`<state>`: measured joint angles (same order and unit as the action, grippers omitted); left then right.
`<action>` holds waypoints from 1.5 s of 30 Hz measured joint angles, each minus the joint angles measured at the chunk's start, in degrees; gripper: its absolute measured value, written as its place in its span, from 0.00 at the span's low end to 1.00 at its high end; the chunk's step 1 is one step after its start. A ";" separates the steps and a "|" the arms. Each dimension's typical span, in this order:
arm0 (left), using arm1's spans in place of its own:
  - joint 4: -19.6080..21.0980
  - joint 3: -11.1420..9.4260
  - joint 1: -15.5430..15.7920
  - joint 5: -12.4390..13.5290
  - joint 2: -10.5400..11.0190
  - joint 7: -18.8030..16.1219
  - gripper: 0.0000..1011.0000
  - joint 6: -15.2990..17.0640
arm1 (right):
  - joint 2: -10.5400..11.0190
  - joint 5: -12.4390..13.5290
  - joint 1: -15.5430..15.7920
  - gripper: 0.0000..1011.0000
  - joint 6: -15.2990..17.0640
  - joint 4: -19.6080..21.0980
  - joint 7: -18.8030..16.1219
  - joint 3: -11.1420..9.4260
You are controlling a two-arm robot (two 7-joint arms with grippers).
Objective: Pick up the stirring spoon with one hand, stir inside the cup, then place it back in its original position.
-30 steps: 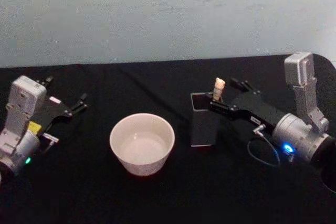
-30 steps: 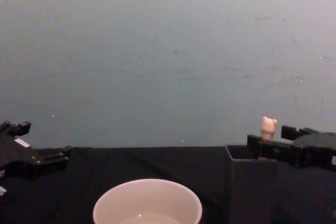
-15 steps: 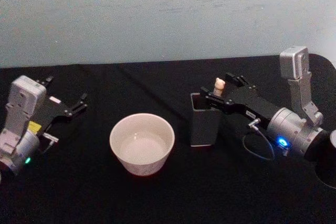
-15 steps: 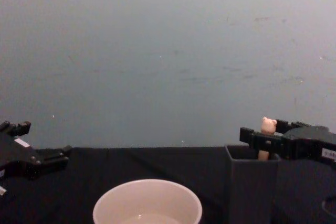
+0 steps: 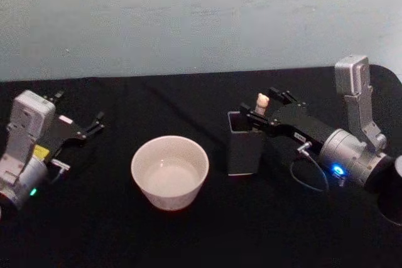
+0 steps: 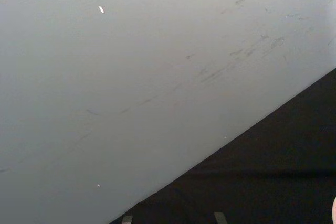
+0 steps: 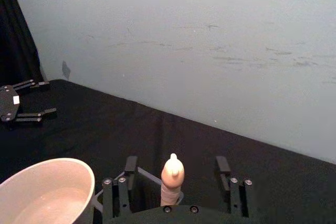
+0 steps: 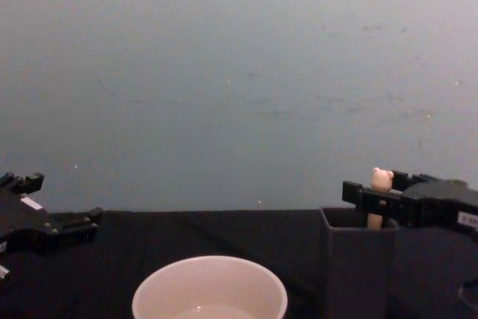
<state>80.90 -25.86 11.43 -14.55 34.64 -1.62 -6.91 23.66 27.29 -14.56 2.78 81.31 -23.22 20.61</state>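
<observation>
– Your right hand [image 5: 264,108]?
– Released, a finger either side of the spoon [image 7: 172,178], not touching it. It stands upright in the holder [image 5: 244,152]. I'd clench on the tapered beige handle, just under the little bear head, then lift straight up, clear of those thin dark walls.
– And around it?
– The round cream cup [image 5: 169,200] is near, on the black counter [image 5: 125,236]. My left hand [image 5: 94,125] is parked at the side, spread

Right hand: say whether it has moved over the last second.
Yes. The right hand shifted left, over the tall dark grey square holder; it now straddles the bear-topped beige spoon.
</observation>
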 joint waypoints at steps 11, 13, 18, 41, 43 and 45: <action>0.00 0.00 0.00 0.00 0.00 0.00 0.99 0.00 | 0.01 0.02 0.00 0.62 -0.02 0.00 0.01 0.00; 0.00 0.00 0.00 0.00 0.00 0.00 0.99 0.00 | 0.01 0.02 0.00 0.58 -0.03 0.00 0.01 0.00; 0.00 0.00 0.00 0.00 0.00 0.00 0.99 0.00 | 0.01 0.04 0.00 0.40 -0.05 0.00 0.01 0.00; 0.00 0.00 0.00 0.00 0.00 0.00 0.99 0.00 | 0.50 1.59 -0.10 0.21 -0.82 2.67 -2.64 -0.74; 0.00 0.00 0.00 0.00 0.00 0.00 0.99 0.00 | 0.72 2.05 -0.13 0.21 -0.83 3.66 -2.91 -0.95; 0.00 0.00 0.00 0.00 0.00 0.00 0.99 0.00 | 0.96 2.48 -0.15 0.21 -0.94 4.73 -2.97 -1.21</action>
<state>80.90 -25.86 11.43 -14.55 34.65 -1.62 -6.91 24.62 29.77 -14.70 1.84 86.04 -26.19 19.40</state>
